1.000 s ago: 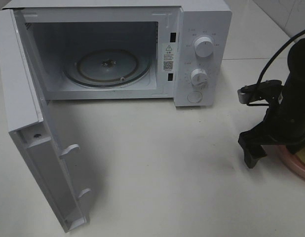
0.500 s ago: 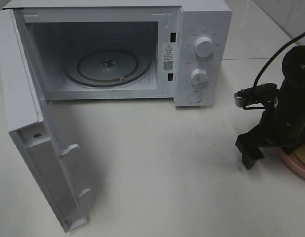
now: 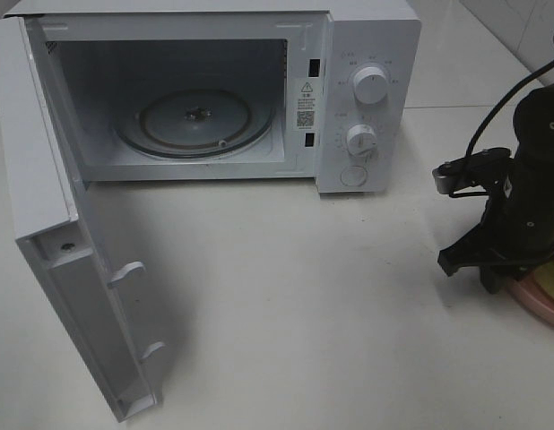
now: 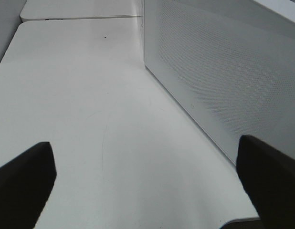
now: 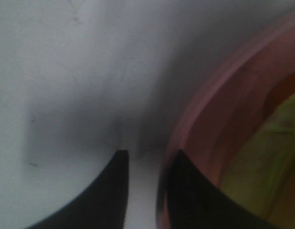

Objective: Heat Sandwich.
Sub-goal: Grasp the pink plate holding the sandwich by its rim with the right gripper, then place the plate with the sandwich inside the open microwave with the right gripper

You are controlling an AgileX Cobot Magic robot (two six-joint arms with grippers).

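Overall: a white microwave (image 3: 367, 54) stands at the far side of a white table (image 3: 304, 313), with the right arm working at the right edge.
Door: the microwave door (image 3: 44, 179) is swung wide open to the left, reaching toward the near edge.
Cavity: a round glass turntable (image 3: 196, 121) lies bare inside.
Controls: two white dials (image 3: 370, 87) sit one above the other on the right front panel.
Sandwich: the sandwich (image 5: 274, 152) lies on the pink plate (image 3: 537, 305) at the far right of the table, mostly cut off by the frame edge; its green-yellow filling and an orange crust show.
Right gripper: the right gripper (image 5: 150, 152) is down at the plate's left rim, one finger outside on the table and one inside the plate. The jaws are narrowed around the rim; the blurred view does not show whether they are pressing it.
Left gripper: the left gripper (image 4: 142, 145) is spread wide and holds nothing, above bare table beside a perforated white panel (image 4: 224, 71).
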